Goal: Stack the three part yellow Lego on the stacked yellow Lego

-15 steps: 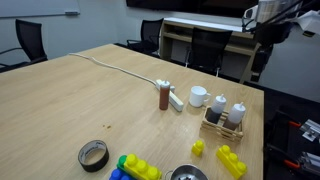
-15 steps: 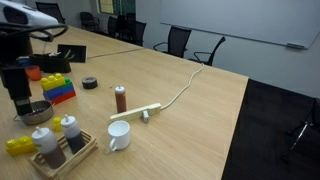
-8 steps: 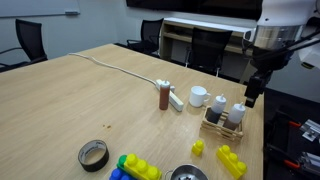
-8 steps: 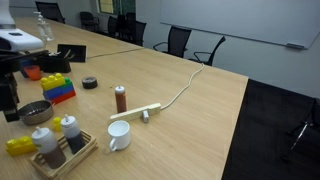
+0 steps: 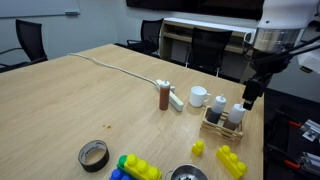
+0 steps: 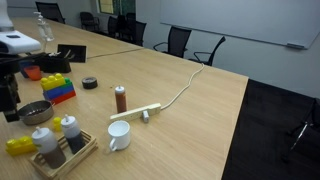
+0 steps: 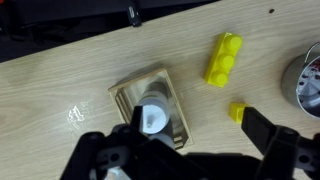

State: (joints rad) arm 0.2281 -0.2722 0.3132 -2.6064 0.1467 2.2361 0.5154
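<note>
The three part yellow Lego (image 5: 231, 160) lies on the wooden table near its edge, and also shows in the wrist view (image 7: 223, 58) and at the lower left of an exterior view (image 6: 20, 145). The stacked yellow Lego (image 5: 135, 168), with a blue brick, lies at the table's front and shows as a coloured pile elsewhere (image 6: 57, 88). My gripper (image 5: 250, 95) is open and empty. It hovers above a wooden caddy, apart from both Legos. In the wrist view its fingers (image 7: 190, 140) straddle the caddy's side.
The wooden caddy (image 5: 222, 120) holds white-capped bottles (image 7: 152, 120). A tiny yellow brick (image 7: 238, 112) and a metal bowl (image 5: 187, 174) lie close by. A white mug (image 5: 199, 96), brown bottle (image 5: 164, 95), tape roll (image 5: 93, 155) and white cable (image 5: 110, 64) are on the table.
My gripper has come down and forward from above the table's far edge to just over the caddy. The objects on the table have not moved.
</note>
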